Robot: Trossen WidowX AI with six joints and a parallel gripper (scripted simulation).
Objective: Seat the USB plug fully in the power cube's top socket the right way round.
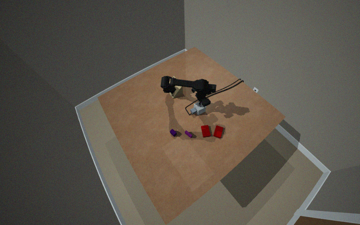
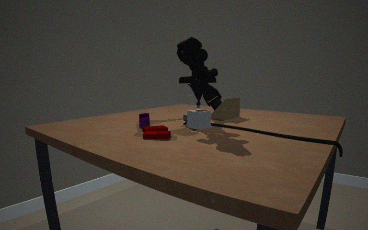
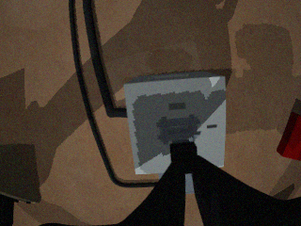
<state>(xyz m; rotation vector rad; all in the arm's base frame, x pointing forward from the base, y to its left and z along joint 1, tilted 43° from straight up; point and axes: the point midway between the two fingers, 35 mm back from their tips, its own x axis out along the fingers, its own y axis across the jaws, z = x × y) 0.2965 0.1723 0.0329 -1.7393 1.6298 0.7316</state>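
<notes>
Gripper: black, nearly closed, pinching the small USB plug above the cube
Power cube: pale, boxy, speckled
Table: mottled brown

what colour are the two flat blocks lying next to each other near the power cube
Both blocks are red, seen best in the top view.
</notes>
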